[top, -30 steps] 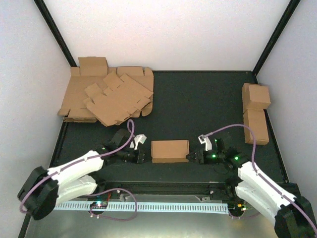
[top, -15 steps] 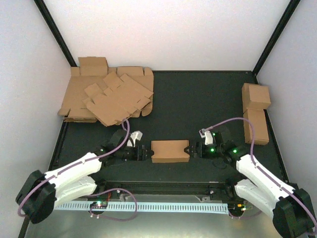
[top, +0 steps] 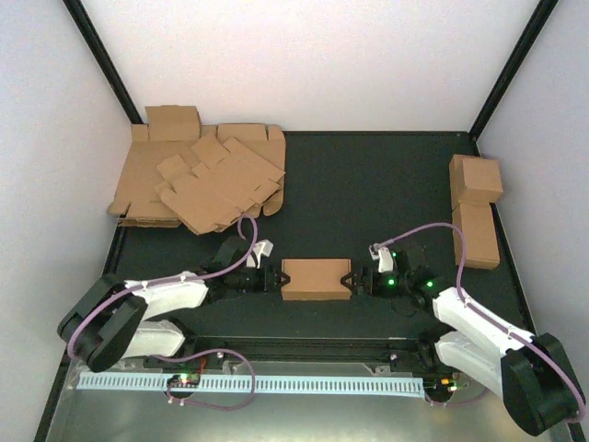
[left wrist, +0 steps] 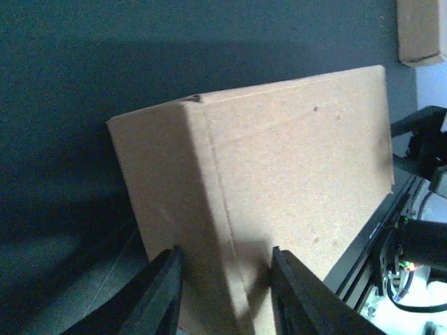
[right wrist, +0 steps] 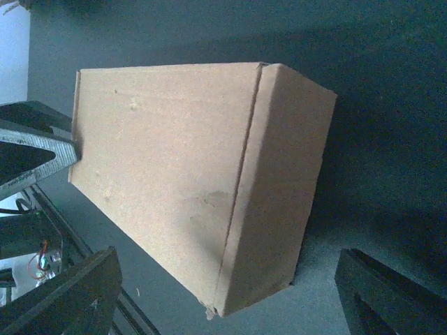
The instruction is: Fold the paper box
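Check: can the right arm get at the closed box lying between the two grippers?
Probably yes: the right gripper stands open at the paper box's right end, with nothing between them; the left gripper is at the opposite end.

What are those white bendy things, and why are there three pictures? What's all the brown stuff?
Those are two robot arms, each ending in a pincer called a gripper. The big picture looks down from above. The other two come from little cameras on the wrists, so the paper box looks huge there. It lies folded on the dark table. The left gripper is at one end, its fingers either side of a corner; I can't tell if it squeezes. The right gripper is wide open at the other end, holding nothing. Back left is a pile of flat cardboard sheets; on the right, finished boxes.
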